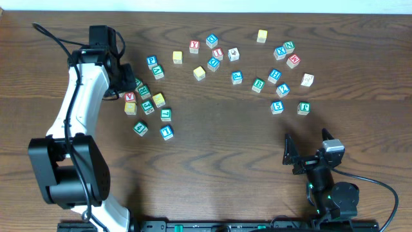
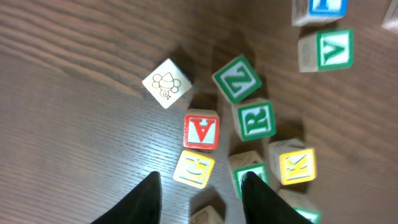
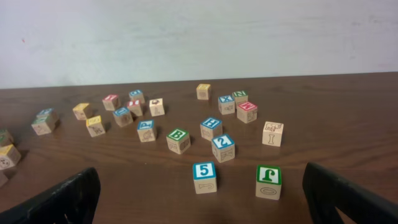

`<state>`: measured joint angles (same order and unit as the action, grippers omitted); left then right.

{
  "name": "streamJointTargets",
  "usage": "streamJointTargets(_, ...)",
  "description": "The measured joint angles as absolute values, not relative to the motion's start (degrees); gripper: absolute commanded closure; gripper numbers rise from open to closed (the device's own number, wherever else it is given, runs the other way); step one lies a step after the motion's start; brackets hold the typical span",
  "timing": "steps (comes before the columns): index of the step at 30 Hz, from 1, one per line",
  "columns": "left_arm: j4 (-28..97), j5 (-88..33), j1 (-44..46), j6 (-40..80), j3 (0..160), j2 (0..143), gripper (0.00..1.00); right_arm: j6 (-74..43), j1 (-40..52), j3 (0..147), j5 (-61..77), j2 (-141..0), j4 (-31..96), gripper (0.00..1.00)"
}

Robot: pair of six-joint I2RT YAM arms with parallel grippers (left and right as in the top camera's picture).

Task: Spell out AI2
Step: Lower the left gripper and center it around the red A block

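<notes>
Left wrist view: the left tool (image 2: 201,177) hovers low over a huddle of cubes, its fingers spread and pinching nothing. The red A cube (image 2: 201,131) sits just beyond the fingertips. A yellow cube (image 2: 193,168) lies just beside it on the near side, and a green R cube (image 2: 255,119) is close on the other side. Overhead, the red I cube (image 1: 217,53) lies in the middle group on the tabletop (image 1: 219,148), and the blue 2 cube (image 1: 282,89) lies farther right. The right tool (image 3: 200,169) stands spread wide and empty, apart from the cubes.
</notes>
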<state>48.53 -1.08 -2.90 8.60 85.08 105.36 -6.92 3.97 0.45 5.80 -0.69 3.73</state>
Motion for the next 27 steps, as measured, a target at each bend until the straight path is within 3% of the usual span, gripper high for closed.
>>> streamJointTargets(10,47.31,-1.13,-2.90,1.43,83.29,110.96,0.50,-6.92,3.97,0.45,5.80,-0.69,3.75,0.01)
streamJointTargets(27,38.28,-1.13,-2.90,1.06,76.62,111.42,0.50,-6.92,3.97,0.45,5.80,-0.69,3.75,0.01)
